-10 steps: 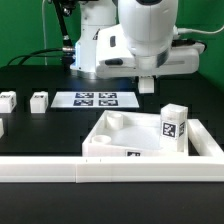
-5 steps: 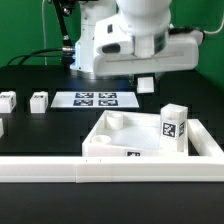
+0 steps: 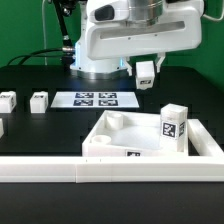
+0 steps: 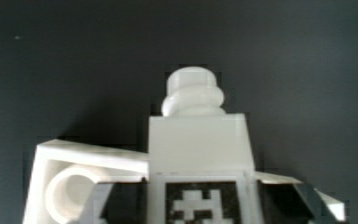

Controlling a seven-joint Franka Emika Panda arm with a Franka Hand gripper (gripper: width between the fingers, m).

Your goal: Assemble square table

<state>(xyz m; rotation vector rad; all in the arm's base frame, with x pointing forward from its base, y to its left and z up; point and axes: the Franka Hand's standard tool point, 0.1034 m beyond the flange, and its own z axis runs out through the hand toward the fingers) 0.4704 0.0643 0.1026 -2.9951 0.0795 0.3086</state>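
Observation:
My gripper (image 3: pixel 146 66) is raised high over the table and shut on a white block leg (image 3: pixel 146 73). In the wrist view the leg (image 4: pixel 197 140) sits between my dark fingers (image 4: pixel 123 203), tag toward the camera and rounded peg pointing away. The white square table top (image 3: pixel 118 143), with raised rim and corner sockets, lies below and toward the exterior view's right; a corner of it shows in the wrist view (image 4: pixel 60 165). A second tagged leg (image 3: pixel 173 128) stands upright inside the top. Two more legs (image 3: pixel 39 101) (image 3: pixel 7 100) lie at the exterior view's left.
The marker board (image 3: pixel 95 99) lies flat behind the table top. A long white border rail (image 3: pixel 100 169) runs along the front. A further white piece (image 3: pixel 1 127) shows at the left edge. The robot base (image 3: pixel 95 55) stands at the back.
The arm has risen, carrying the leg upward from just above the table top's far side. Nothing else has moved.

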